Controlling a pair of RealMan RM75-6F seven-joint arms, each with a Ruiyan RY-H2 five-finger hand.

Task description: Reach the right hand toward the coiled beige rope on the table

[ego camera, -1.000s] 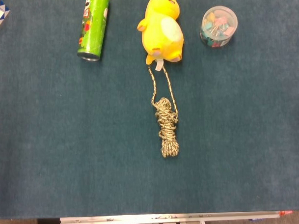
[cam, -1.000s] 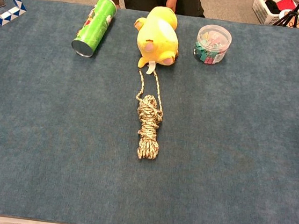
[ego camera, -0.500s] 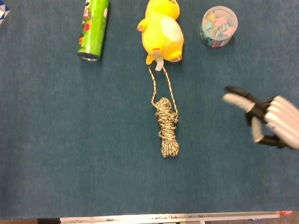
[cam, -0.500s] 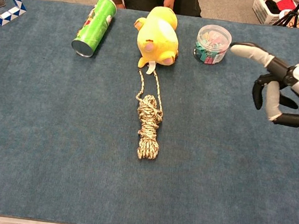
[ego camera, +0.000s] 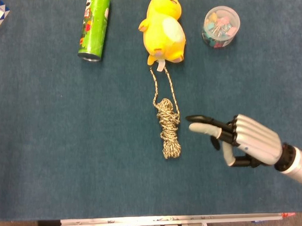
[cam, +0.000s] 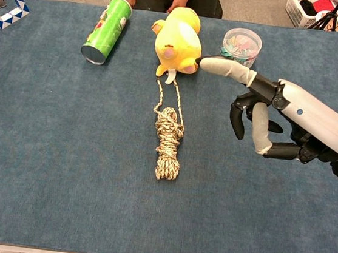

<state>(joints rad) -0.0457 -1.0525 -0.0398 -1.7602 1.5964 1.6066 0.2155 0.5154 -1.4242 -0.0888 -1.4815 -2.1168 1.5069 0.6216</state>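
The coiled beige rope (ego camera: 168,127) (cam: 168,141) lies lengthwise in the middle of the blue table, a loop of it running up to the yellow plush toy. My right hand (ego camera: 241,139) (cam: 280,115) hovers to the right of the coil, empty, with its fingers apart and one finger stretched out toward the rope. A gap of bare cloth separates the nearest fingertip (ego camera: 193,126) from the coil. A fingertip of my left hand just shows at the left edge of the head view.
A yellow plush toy (ego camera: 163,29) (cam: 177,42) lies just beyond the rope. A green can (ego camera: 94,26) (cam: 106,29) lies on its side at the back left. A clear tub of clips (ego camera: 220,26) (cam: 240,49) stands at the back right. A person sits behind the far edge.
My right hand has come in from the right edge and moved left and nearer, closing most of the gap to the rope. The rope and the other objects have not moved.
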